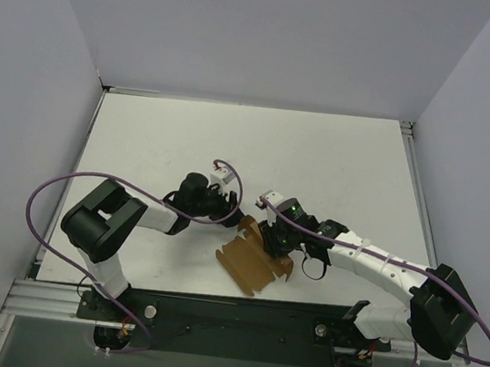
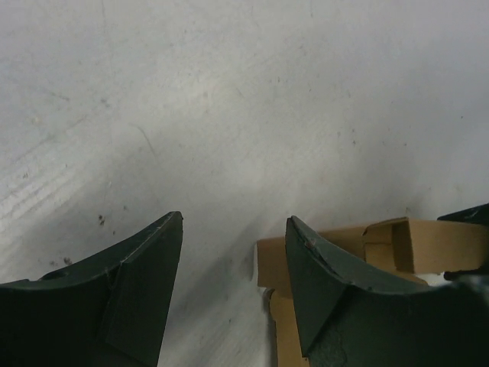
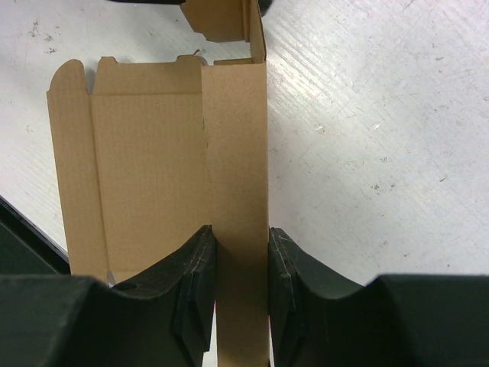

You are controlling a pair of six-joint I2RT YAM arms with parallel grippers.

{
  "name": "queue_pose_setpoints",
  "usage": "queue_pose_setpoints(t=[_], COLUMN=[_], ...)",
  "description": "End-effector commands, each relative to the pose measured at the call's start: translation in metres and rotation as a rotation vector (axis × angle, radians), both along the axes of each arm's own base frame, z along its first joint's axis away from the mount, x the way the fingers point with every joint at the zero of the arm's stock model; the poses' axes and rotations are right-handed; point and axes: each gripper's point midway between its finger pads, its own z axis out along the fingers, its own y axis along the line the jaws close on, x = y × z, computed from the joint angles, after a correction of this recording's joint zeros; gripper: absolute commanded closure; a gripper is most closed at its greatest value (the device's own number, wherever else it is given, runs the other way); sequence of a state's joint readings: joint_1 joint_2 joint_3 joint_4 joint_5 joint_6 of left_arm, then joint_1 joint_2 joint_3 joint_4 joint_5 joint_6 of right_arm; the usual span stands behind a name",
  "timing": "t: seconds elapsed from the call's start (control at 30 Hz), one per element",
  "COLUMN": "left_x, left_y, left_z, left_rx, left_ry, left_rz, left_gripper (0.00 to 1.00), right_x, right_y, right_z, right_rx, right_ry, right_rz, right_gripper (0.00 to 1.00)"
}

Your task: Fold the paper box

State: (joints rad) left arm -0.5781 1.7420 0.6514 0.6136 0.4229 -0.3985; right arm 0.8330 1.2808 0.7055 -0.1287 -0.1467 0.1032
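Right gripper (image 3: 238, 233) pinches paper box (image 3: 145, 153) panel edge; left gripper (image 2: 234, 218) spread.

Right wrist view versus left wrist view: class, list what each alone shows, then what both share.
Right wrist only: the right hand closed on a strip of the paper box, its flat panel and notched tabs alongside. Left wrist only: the left hand open above bare table, a folded-up box end beside it. Both: brown cardboard on white table.

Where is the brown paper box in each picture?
Top external: paper box low in the centre.
Left wrist: paper box at the bottom right.
Right wrist: paper box left and centre, reaching the bottom edge.
Shared landmark: the white table under it.
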Motion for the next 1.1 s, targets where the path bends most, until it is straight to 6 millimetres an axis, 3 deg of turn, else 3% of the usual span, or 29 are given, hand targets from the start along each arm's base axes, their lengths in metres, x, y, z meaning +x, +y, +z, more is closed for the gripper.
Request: queue_pose_setpoints(t=[0.0, 0.2, 0.57, 1.07], left_x=[-0.015, -0.034, -0.053, -0.053], left_y=[0.003, -0.009, -0.016, -0.031], left_z=[0.009, 0.025, 0.018, 0.03], left_rx=[-0.036, -0.077, -0.077, -0.064], left_ry=[-0.042, -0.081, -0.101, -0.271], left_rz=[-0.043, -0.129, -0.22, -0.276], left_gripper=[0.34, 0.34, 0.36, 0.36], right_x=[0.002, 0.004, 0.004, 0.004], right_y=[0.0, 0.0, 0.0, 0.001], right_z=[0.01, 0.01, 0.007, 0.006], right_rx=[-0.002, -0.002, -0.004, 0.003], right_ry=[-0.021, -0.023, -0.025, -0.024], right_rz=[0.0, -0.005, -0.005, -0.003], right_gripper=[0.75, 0.75, 0.75, 0.75])
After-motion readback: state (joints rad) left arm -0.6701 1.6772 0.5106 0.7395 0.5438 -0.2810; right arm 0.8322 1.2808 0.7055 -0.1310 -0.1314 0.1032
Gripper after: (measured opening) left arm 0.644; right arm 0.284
